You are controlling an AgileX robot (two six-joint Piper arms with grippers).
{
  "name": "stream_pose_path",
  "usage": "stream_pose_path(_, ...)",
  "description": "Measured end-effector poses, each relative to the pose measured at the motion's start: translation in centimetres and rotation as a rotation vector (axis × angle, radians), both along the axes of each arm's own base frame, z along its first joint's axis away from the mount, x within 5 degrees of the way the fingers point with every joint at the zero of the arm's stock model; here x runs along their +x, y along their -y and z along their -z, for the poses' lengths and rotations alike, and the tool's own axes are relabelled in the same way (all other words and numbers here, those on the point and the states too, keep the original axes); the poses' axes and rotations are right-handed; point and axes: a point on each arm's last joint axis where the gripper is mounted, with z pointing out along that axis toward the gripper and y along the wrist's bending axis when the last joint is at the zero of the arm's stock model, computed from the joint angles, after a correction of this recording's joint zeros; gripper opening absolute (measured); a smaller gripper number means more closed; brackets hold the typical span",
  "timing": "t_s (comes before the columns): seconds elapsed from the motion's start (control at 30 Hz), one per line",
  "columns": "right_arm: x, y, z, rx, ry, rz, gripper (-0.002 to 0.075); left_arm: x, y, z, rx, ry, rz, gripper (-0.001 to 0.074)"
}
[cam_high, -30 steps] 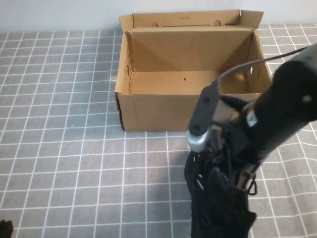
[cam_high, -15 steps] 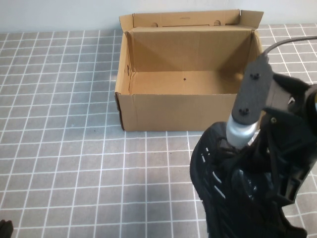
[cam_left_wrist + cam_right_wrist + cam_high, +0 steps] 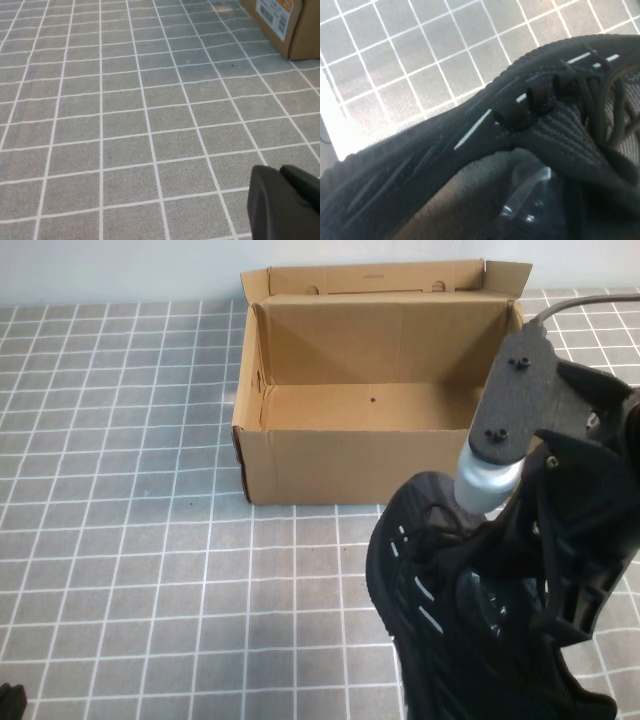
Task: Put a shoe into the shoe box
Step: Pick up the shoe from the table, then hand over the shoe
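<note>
The black knit shoe (image 3: 440, 580) with thin white side stripes hangs in the air at the front right, just in front of the shoe box's front right corner. My right gripper (image 3: 525, 585) is shut on the shoe's collar and holds it clear of the table. In the right wrist view the shoe (image 3: 420, 165) fills the lower part of the picture, with its laces and grey lining around the right gripper (image 3: 535, 200). The brown cardboard shoe box (image 3: 330, 465) stands open and empty at the back centre. My left gripper (image 3: 8, 700) rests at the front left corner, shut and empty, and also shows in the left wrist view (image 3: 286, 200).
The table is covered by a grey cloth with a white grid (image 3: 120, 540). The box's lid flap (image 3: 380, 278) stands up against the back wall. A labelled corner of the box (image 3: 285, 25) shows in the left wrist view.
My right gripper has raised the shoe off the table and tilted it, with the toe swinging left toward the box front. The left arm has not moved.
</note>
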Motion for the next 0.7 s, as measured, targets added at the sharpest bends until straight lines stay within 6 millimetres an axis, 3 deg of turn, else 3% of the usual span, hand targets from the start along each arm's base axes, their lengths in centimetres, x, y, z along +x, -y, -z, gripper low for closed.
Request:
stream_pose_path(0.23, 0.2, -0.2, -1.0, 0.045, 0.033, 0.016, 0.0007, 0.1, 0.0, -0.3, 0.005, 0.039, -0.002, -0.0001)
stream_pose_path(0.47, 1.2, -1.1, -3.0, 0.099, 0.029, 0.079, 0.0007, 0.4, 0.3, -2.6, -0.506, 0.203, -0.052, -0.0001)
stream_pose_path(0.7, 2.9, -2.6, -4.4, 0.133, 0.01, 0.133, 0.0007, 0.4, -0.1, -3.6, -0.658, 0.305, -0.083, -0.0001)
